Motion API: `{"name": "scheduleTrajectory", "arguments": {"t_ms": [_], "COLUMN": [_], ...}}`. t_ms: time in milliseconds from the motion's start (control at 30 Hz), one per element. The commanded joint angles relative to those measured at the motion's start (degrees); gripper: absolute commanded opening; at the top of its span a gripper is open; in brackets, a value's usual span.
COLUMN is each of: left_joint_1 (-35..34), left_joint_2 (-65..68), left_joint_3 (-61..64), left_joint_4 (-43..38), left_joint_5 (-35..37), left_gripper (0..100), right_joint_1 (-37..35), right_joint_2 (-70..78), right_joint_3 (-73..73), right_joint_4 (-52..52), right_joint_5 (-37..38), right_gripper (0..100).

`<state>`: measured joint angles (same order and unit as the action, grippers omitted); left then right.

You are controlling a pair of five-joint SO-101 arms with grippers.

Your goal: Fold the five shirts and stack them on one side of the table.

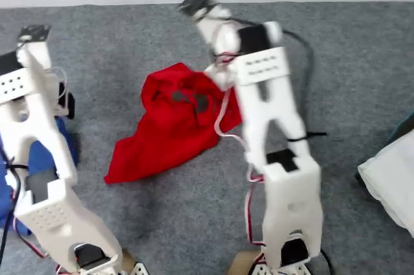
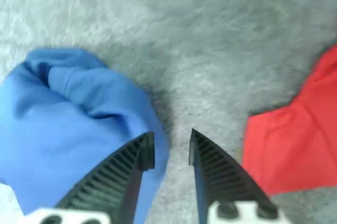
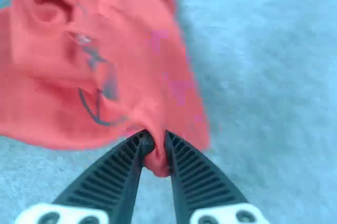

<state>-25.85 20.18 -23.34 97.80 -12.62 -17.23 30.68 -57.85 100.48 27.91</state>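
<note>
The red shirt [image 1: 169, 126] lies crumpled in a loose heap in the middle of the grey table [image 1: 362, 61], nowhere near flat, one tail trailing off toward the near left. So the job looks to be at its opening step for this garment: getting it spread out before any fold can be made.

The right gripper [image 3: 154, 144] sits at the red shirt's far right edge, its two fingers pinched together on a small bunch of the fabric, which bulges out between the tips. With that hold, the next move calls for drawing the cloth out and away from the heap to open it up, and a second hold on the opposite side would help keep it from just sliding along.

To the left of the red shirt, just beside its trailing corner, is a rumpled blue shirt [image 2: 68, 124]. The left gripper [image 2: 171, 147] hangs above the bare strip between the two, fingers a little apart with nothing in them; one finger overlaps the blue cloth, though I can't tell whether it touches.

Well off to the right of the red shirt, at the table's edge, lies some white cloth [image 1: 391, 175], possibly another shirt.
</note>
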Motion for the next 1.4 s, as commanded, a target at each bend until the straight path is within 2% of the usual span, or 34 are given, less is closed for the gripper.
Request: {"name": "scheduleTrajectory", "arguments": {"t_ms": [0,267,467,600,733,1033,1367], "left_joint_1": [3.08,12.13,21.98,28.48,35.16,48.70,54.77], "left_joint_2": [-5.45,-6.51,-6.33,-5.10,-1.49,4.66,10.37], "left_joint_3": [-2.33,-2.33,-2.24,-1.54,-1.27,-1.54,-1.63], "left_joint_4": [0.53,1.14,1.32,0.62,0.53,0.53,-4.84], "left_joint_5": [-0.18,-0.18,-0.09,-0.44,-0.53,-2.46,-4.84], "left_gripper": [12,12,12,12,12,20,22], "right_joint_1": [7.43,22.37,32.84,37.32,38.73,38.46,38.46], "right_joint_2": [-13.58,-28.62,-30.73,-30.64,-30.64,-30.64,-30.64], "right_joint_3": [3.43,14.77,16.09,16.09,16.97,20.48,21.19], "right_joint_4": [2.51,2.42,2.42,2.33,2.33,2.33,2.33], "right_joint_5": [0.53,5.36,8.44,9.85,9.85,9.85,9.85], "right_gripper": [1.0,1.0,1.0,1.0,1.0,1.0,1.0]}}
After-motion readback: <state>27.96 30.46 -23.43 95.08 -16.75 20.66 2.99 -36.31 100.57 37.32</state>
